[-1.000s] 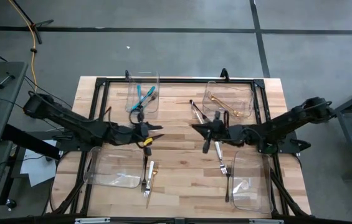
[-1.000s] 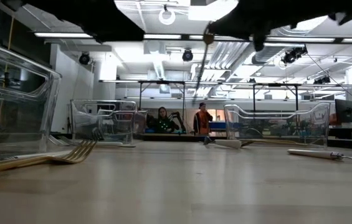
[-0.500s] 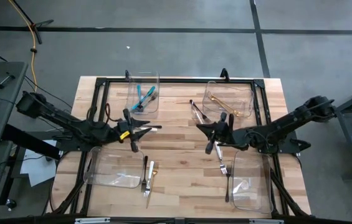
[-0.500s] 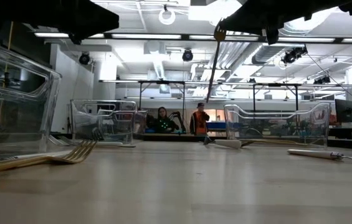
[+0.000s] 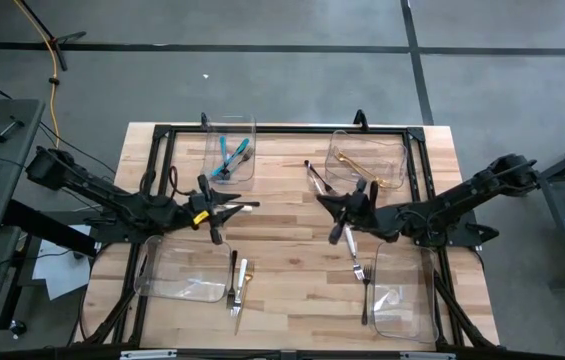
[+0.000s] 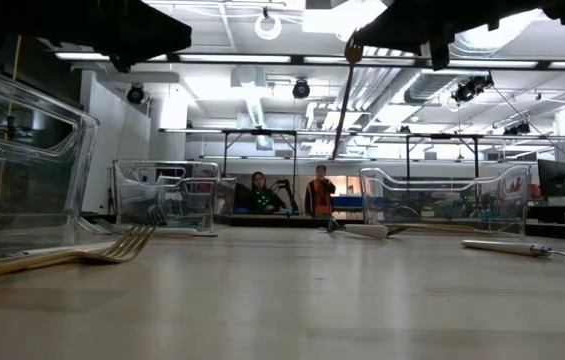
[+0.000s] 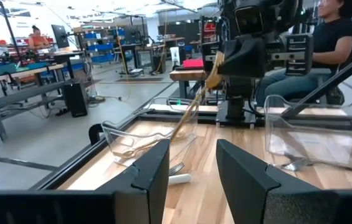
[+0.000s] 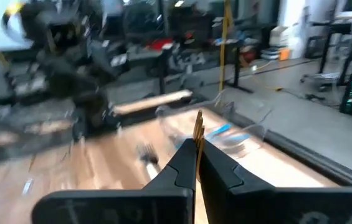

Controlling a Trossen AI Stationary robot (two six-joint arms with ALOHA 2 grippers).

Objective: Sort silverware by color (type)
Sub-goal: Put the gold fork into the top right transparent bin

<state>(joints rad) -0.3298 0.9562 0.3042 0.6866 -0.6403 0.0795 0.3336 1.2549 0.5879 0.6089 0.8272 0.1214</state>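
Gold fork hangs lengthwise from our right gripper, clamped shut on it above the bench's middle, the gold bin just beyond toward the far edge; our left gripper waits half-open, empty.

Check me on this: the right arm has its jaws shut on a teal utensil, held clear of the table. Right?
Not quite: the utensil is gold, not teal, as the right wrist view shows. The rest holds: the right arm has its jaws shut on it, held clear of the table.
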